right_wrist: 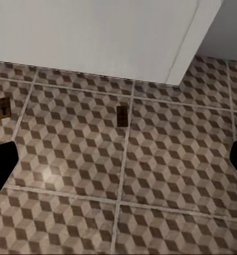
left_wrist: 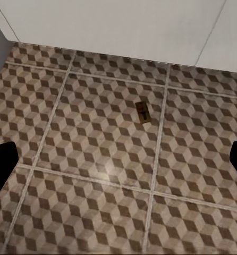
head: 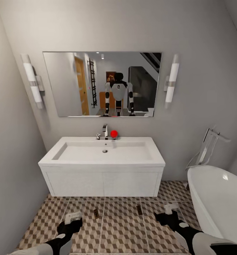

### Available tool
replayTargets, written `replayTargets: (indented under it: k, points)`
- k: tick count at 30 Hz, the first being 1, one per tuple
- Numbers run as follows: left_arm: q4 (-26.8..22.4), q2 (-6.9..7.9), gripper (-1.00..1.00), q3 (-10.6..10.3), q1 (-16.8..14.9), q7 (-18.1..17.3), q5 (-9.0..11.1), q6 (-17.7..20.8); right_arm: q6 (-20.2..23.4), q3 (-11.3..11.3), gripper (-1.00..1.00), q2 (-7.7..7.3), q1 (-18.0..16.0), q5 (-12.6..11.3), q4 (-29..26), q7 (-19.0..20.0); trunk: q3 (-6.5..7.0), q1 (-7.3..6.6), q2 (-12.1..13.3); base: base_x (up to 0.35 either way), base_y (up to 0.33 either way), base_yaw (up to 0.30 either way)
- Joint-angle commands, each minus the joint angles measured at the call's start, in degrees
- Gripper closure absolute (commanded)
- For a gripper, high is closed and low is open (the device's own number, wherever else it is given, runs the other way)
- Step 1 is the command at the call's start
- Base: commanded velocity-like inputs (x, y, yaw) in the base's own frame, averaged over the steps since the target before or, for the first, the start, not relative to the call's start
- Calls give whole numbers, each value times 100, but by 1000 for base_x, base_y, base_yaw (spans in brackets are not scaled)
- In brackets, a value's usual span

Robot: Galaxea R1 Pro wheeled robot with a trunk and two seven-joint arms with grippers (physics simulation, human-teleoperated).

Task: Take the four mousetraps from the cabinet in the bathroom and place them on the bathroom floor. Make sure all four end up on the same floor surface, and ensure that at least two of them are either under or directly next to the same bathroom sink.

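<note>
1. While the robot faces the sink (head: 101, 159), a wide white basin on a white vanity below a wall mirror (head: 101, 84), two mousetraps lie flat on the bathroom floor (head: 122, 230) just in front of that vanity
2. One mousetrap (head: 96, 214) sits left of the tile seam, the other mousetrap (head: 139, 209) right of it, well apart from each other
3. From the left wrist view, the left-hand trap (left_wrist: 143, 112) rests on the cube-pattern tiles near a grout line, the vanity's white front beyond it
4. From the right wrist view, the right-hand trap (right_wrist: 121, 116) lies beside a grout line, with the other trap (right_wrist: 4, 108) off to one side
5. Left gripper (head: 73, 220) hovers over the tiles, jaws spread wide and holding nothing
6. Right gripper (head: 167, 214) hangs above the floor near the white bathtub (head: 217, 202), jaws likewise spread wide and empty
7. A red object (head: 114, 133) stands beside the faucet (head: 104, 131)
</note>
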Motion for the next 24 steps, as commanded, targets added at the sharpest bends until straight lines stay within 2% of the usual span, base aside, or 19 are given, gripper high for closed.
replayTargets:
  k: [1, 12, 24]
  points:
    - [33, 4, -100, -16, 11, 1, 38, -43, -42, 37, -100, -6, 29, 12, 25, -8, -13, 4, -14, 0, 0, 0]
    - [63, 26, -100, -16, 353, -2, 31, -40, -42, 34, -100, -20, 458, 12, 29, -557, -13, 4, -14, 0, 0, 0]
    - [64, 20, -100, -17, 819, 32, 30, -46, -40, 37, -100, -17, 870, 12, 29, -668, -13, 4, -14, 0, 0, 0]
